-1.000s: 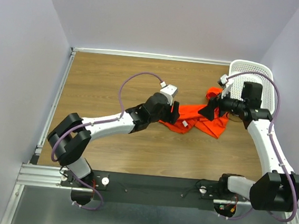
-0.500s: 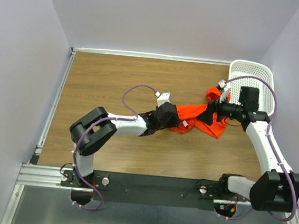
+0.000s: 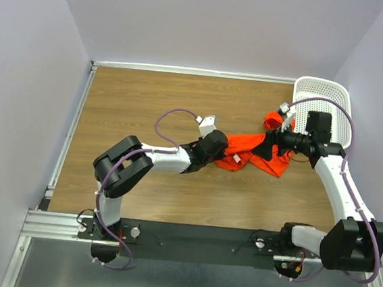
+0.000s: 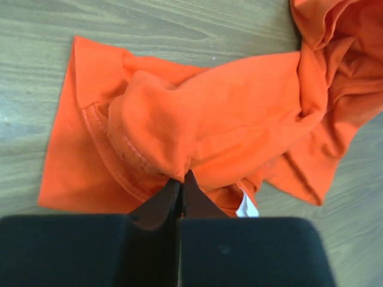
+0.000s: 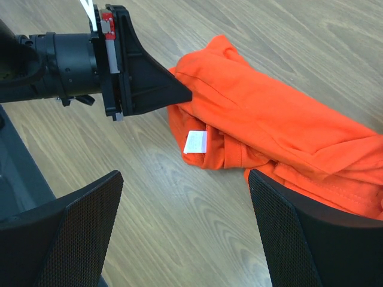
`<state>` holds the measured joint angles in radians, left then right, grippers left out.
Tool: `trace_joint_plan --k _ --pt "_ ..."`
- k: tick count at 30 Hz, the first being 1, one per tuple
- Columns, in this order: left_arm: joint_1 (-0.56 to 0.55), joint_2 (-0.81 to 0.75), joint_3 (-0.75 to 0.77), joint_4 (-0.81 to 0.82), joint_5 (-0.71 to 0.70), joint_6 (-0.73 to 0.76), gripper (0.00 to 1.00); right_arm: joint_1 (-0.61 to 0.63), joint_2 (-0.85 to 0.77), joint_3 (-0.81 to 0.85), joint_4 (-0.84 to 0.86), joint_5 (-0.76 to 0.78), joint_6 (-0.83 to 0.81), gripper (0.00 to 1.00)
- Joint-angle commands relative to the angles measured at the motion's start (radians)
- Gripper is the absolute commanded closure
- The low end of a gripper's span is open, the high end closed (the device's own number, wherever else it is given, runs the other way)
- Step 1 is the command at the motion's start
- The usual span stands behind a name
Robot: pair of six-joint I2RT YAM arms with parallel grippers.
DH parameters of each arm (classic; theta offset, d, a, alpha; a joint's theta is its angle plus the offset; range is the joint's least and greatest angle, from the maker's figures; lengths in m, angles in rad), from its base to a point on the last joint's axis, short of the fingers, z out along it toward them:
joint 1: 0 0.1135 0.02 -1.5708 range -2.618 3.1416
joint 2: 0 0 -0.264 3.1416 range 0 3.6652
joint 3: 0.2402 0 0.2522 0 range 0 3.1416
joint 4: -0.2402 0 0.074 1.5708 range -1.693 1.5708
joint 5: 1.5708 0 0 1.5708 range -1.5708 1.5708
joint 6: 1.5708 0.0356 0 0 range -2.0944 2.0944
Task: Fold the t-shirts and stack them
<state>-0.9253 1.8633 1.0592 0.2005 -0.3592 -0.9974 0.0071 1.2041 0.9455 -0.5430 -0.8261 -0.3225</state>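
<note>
The left gripper (image 4: 181,179) pinches a fold of the crumpled t-shirt (image 4: 239,107) (white label (image 4: 247,209) showing), fingers pressed together on the cloth. The t-shirt lies right of the table's (image 3: 135,97) middle. The right gripper (image 5: 184,179) hovers over it, fingers spread, near the basket (image 3: 335,96) in the far right corner.

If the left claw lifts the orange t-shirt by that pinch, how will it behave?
Likely floppy: the t-shirt lies in soft crumpled folds, so it should drape below the left claw. Only a small fold is pinched, so the rest probably drags over the table first. It looks thin and light.
</note>
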Motion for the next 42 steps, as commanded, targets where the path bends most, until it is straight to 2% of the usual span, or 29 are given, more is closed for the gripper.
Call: trace_joint_plan --k 1,4,6,7,8,10,12,13,14,16,18,21,22,24,28,31,32,33,34,37,40,41,42 --pt "-0.006 -0.027 0.027 0.016 -0.057 0.029 1.0 0.001 -0.015 -0.014 -0.011 -0.004 0.003 0.07" --pt "-0.004 -0.135 0.004 0.02 -0.082 0.104 1.0 0.001 -0.02 -0.014 -0.011 -0.001 0.002 0.07" --pt "0.031 -0.235 -0.005 0.01 -0.126 0.15 1.0 0.001 -0.023 -0.013 -0.009 -0.001 0.002 0.07" --pt "0.06 -0.266 -0.014 0.025 -0.095 0.161 1.0 0.001 -0.023 -0.014 -0.011 -0.001 0.002 0.07" --pt "0.145 -0.289 -0.019 0.046 -0.057 0.173 1.0 0.001 -0.024 -0.014 -0.011 -0.002 0.003 0.07" --pt "0.247 -0.317 -0.018 0.095 0.04 0.187 1.0 0.001 -0.024 -0.013 -0.011 -0.001 0.002 0.07" --pt "0.397 -0.291 0.03 0.161 0.182 0.213 1.0 0.001 -0.028 -0.013 -0.011 -0.001 0.002 0.07" --pt "0.443 -0.238 0.091 0.196 0.301 0.247 0.96 0.001 -0.031 -0.014 -0.011 0.005 0.0 0.07" --pt "0.475 -0.207 0.128 0.197 0.349 0.259 0.86 -0.001 -0.031 -0.014 -0.011 0.011 -0.001 0.07" --pt "0.535 -0.133 0.224 0.185 0.426 0.285 0.58 -0.001 -0.035 -0.019 -0.011 0.025 -0.006 0.07" --pt "0.549 -0.122 0.268 0.125 0.425 0.345 0.48 -0.001 -0.035 -0.022 -0.009 0.038 -0.009 0.07" --pt "0.549 -0.197 0.263 0.064 0.368 0.445 0.41 -0.001 -0.031 -0.028 -0.011 0.032 -0.023 0.07" --pt "0.548 -0.269 0.245 0.053 0.333 0.463 0.41 -0.001 -0.029 -0.033 -0.011 0.007 -0.03 0.06" --pt "0.542 -0.352 0.159 0.03 0.316 0.523 0.41 0.005 -0.023 -0.043 -0.018 -0.031 -0.059 0.06" --pt "0.539 -0.582 -0.068 0.001 0.306 0.522 0.41 0.086 0.015 -0.036 -0.081 -0.065 -0.135 0.06" --pt "0.549 -0.682 -0.224 -0.053 0.145 0.497 0.26 0.192 0.064 -0.028 -0.08 -0.019 -0.142 0.06" --pt "0.566 -0.694 -0.235 -0.09 0.052 0.471 0.09 0.214 0.09 -0.025 -0.081 -0.01 -0.141 0.06" --pt "0.606 -0.702 -0.237 -0.111 0.022 0.441 0.02 0.243 0.101 -0.024 -0.08 -0.005 -0.141 0.07" --pt "0.64 -0.701 -0.225 -0.128 0.007 0.41 0.02 0.251 0.112 -0.019 -0.08 0.002 -0.141 0.07" --pt "0.709 -0.678 -0.151 -0.164 0.096 0.388 0.02 0.269 0.133 -0.019 -0.078 0.016 -0.144 0.07" --pt "0.709 -0.673 -0.117 -0.122 0.303 0.466 0.08 0.298 0.164 -0.007 -0.078 0.013 -0.168 0.07" --pt "0.709 -0.678 -0.108 -0.095 0.457 0.492 0.14 0.312 0.182 0.004 -0.078 0.016 -0.179 0.07" --pt "0.707 -0.684 -0.102 -0.092 0.526 0.555 0.16 0.351 0.216 0.024 -0.08 0.022 -0.212 0.07"
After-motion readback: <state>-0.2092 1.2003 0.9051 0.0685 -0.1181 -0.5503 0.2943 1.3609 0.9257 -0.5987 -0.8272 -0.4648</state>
